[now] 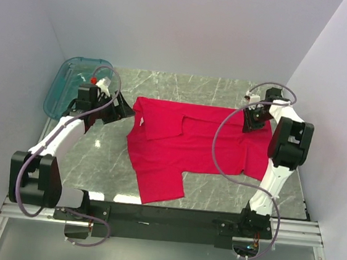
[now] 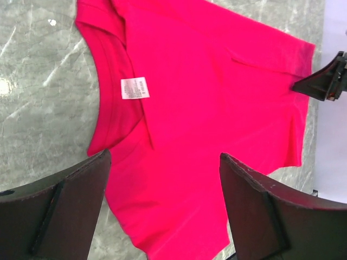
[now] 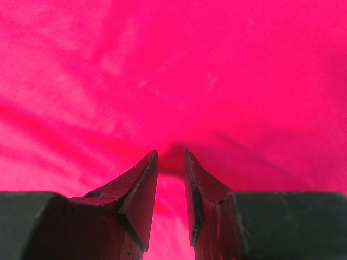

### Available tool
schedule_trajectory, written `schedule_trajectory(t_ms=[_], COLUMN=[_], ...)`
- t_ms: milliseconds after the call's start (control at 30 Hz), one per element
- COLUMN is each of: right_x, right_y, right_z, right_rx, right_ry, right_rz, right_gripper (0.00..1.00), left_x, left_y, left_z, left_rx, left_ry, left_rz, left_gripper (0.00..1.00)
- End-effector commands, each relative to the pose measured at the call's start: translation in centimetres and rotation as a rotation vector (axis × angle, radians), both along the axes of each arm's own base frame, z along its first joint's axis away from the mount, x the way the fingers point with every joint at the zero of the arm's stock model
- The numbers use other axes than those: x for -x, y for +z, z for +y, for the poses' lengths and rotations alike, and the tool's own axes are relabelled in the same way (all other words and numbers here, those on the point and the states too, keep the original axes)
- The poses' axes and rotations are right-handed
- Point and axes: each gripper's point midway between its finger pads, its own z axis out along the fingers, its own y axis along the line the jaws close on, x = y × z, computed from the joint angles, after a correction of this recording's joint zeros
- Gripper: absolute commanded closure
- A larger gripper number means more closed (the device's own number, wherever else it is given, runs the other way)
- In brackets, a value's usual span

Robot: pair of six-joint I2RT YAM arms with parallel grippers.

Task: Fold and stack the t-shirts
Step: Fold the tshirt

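One crimson-red t-shirt lies spread on the marble table, its neck to the left and one sleeve folded in over the chest. The left wrist view shows its collar and white neck label. My left gripper is open and empty beside the collar, its jaws wide apart above the shirt. My right gripper is at the shirt's far right corner. Its jaws are almost together, with red cloth lying beyond the tips.
A translucent teal tub stands at the table's far left corner, just behind the left arm. White walls close in both sides and the back. The right gripper's tip shows at the shirt's far edge in the left wrist view.
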Motion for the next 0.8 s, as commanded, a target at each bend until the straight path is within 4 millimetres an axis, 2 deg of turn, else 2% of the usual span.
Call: schedule_trajectory(t_ms=[0,133,300,533,600,767], right_x=[-2.0,-2.5,-3.6,-6.3,-6.5,-5.1], right_y=[0.4,-1.4,-1.4,-1.0,-0.9,0.0], right_z=[-0.4,-1.4,-2.2,-2.6,-2.6,-1.8], right_rx=[0.022,0.074,0.107,0.115,0.108,0.082], right_ry=[-0.064,-0.082,-0.098,-0.120,-0.117,-0.045], right_rz=[-0.006,0.044,0.043,0.040,0.043,0.043], right_gripper=[0.67,0.68,0.68,0.69,0.69,0.65], left_x=[-1.9,-2.6,-2.7,-3.4,-4.0,-5.8], left_y=[1.4,1.1,0.5,-0.2,-0.2,0.6], left_z=[-0.5,-0.5,-0.4,-0.5,-0.6,-0.7], left_rx=[0.015,0.017,0.008,0.014,0.014,0.015], left_ry=[-0.019,-0.016,-0.020,-0.021,-0.024,-0.026], left_rz=[-0.058,-0.051,-0.041,-0.020,-0.018,-0.029], left_gripper=[0.14,0.15,0.15,0.15,0.15,0.15])
